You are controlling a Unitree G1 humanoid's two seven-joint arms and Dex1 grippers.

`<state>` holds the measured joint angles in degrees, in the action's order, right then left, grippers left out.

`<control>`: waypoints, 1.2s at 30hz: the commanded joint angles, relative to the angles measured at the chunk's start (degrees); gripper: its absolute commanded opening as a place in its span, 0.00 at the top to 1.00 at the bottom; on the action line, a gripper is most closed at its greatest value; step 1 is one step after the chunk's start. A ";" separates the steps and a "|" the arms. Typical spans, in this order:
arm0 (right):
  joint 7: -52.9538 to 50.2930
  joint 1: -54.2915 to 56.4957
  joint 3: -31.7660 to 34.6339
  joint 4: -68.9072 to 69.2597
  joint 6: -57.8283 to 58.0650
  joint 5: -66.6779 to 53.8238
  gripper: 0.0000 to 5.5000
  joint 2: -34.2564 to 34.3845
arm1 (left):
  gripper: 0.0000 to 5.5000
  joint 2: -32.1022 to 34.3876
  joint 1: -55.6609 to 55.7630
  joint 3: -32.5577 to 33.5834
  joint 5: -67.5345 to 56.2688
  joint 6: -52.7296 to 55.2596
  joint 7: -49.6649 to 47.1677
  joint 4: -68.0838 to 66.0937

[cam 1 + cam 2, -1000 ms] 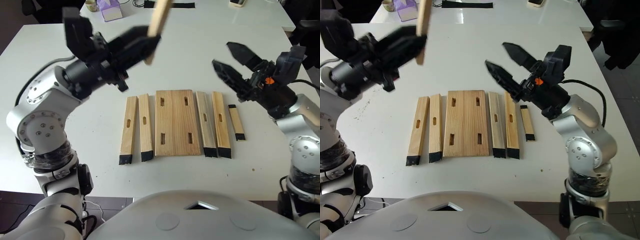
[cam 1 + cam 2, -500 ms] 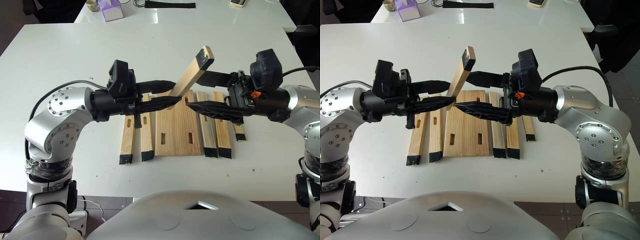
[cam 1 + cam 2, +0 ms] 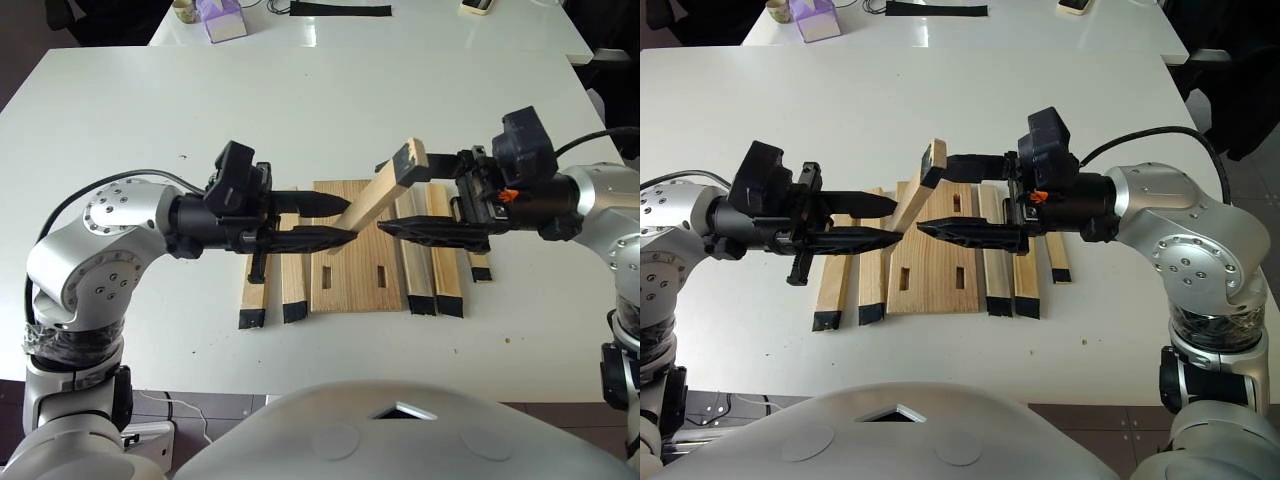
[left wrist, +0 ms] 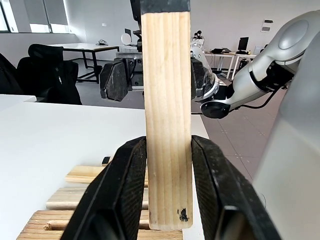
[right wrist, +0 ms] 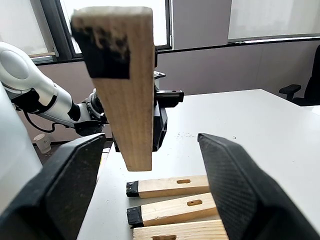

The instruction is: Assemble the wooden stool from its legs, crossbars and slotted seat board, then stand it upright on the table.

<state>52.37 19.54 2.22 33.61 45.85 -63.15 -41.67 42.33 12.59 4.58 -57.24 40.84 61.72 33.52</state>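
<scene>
White table (image 3: 120,120): seat board (image 3: 350,270) and slotted legs (image 3: 258,255) lie flat, nothing joined; my left gripper (image 3: 348,220) clamps the low end of a black-tipped bar (image 3: 385,188) tilted above the board, right gripper (image 3: 933,194) spread around its top, so I judge assembly barely begun.

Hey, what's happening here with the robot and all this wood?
The robot is putting a wooden stool together. Its left tool grips one wooden piece by its bare end, holding it tilted above the slotted seat board. The right tool is open, its fingers either side of the piece's black-tipped upper end, not closed on it. The seat board lies flat on the table, with two legs on each side and a short crossbar at the far right. Nothing is joined yet.
</scene>
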 commanded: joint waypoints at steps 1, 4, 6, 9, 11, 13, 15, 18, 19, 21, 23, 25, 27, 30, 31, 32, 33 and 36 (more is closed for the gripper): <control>0.08 2.38 -0.24 0.96 1.59 -1.84 0.38 -0.64 | 0.76 0.63 0.54 -1.05 1.07 0.23 -0.27 -1.00; -0.43 2.82 -0.70 1.25 2.01 -2.27 0.38 -0.20 | 0.76 0.28 0.66 -1.65 1.66 -0.09 -0.72 -0.97; -0.68 3.04 -1.07 1.34 2.12 -2.27 0.38 0.07 | 0.76 0.26 0.32 -2.17 2.50 -0.60 -0.55 -0.67; -0.97 3.58 -1.49 1.25 2.17 -2.28 0.38 0.46 | 0.76 0.85 -0.67 -3.27 4.61 -2.03 0.63 -0.40; -1.15 4.00 -2.00 1.24 2.19 -2.03 0.38 0.76 | 0.76 1.07 -1.18 -3.91 6.09 -3.06 1.33 -0.36; -0.95 4.09 -2.82 1.42 2.08 -1.29 0.42 0.71 | 0.76 0.79 -1.13 -4.30 7.04 -3.67 1.53 -0.37; -0.74 4.05 -3.27 1.55 2.03 -0.93 0.47 0.60 | 0.76 0.69 -0.95 -4.74 7.88 -4.24 1.61 -0.47; -0.16 3.74 -4.01 1.47 1.68 0.40 0.56 0.20 | 0.76 0.47 -0.76 -5.18 8.82 -4.87 1.27 -0.50; 0.20 3.57 -4.27 1.46 1.56 0.98 0.58 -0.04 | 0.76 0.13 -0.55 -5.13 8.90 -5.08 0.91 -0.51; 0.90 3.44 -4.74 1.38 1.41 1.95 0.64 -0.35 | 0.76 -0.71 0.07 -4.73 8.49 -5.13 -0.32 -0.56; 1.37 3.41 -5.05 1.29 1.24 2.77 0.67 -0.45 | 0.76 -1.33 0.52 -4.48 8.26 -5.19 -1.24 -0.59; 1.64 3.29 -5.16 1.10 0.96 3.73 0.74 -0.52 | 0.76 -1.75 0.83 -4.33 8.38 -5.45 -1.70 -0.74; 2.05 2.97 -5.30 0.66 0.47 5.14 0.76 -0.76 | 0.76 -2.08 1.24 -4.04 8.56 -5.59 -2.00 -1.14; 2.42 2.38 -5.23 0.05 -0.25 6.40 0.76 -1.04 | 0.76 -2.57 2.19 -3.66 8.67 -5.71 -2.64 -2.03; 2.42 2.29 -5.19 -0.10 -0.42 6.61 0.76 -0.97 | 0.76 -2.82 2.41 -3.70 8.94 -5.91 -2.82 -2.27; 2.40 2.27 -5.19 -0.23 -0.59 6.78 0.76 -0.86 | 0.76 -3.13 2.54 -3.78 9.29 -6.14 -3.10 -2.44; 2.40 2.28 -5.22 -0.37 -0.78 6.97 0.76 -0.74 | 0.76 -3.49 2.62 -3.89 9.74 -6.40 -3.45 -2.59; 2.41 2.51 -5.45 -0.96 -1.48 7.64 0.76 -0.35 | 0.76 -4.83 3.16 -4.52 12.05 -6.71 -5.75 -3.25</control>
<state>53.64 22.82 -2.05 32.56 43.53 -56.30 -41.32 38.42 13.57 -0.47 -47.08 35.25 60.37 31.64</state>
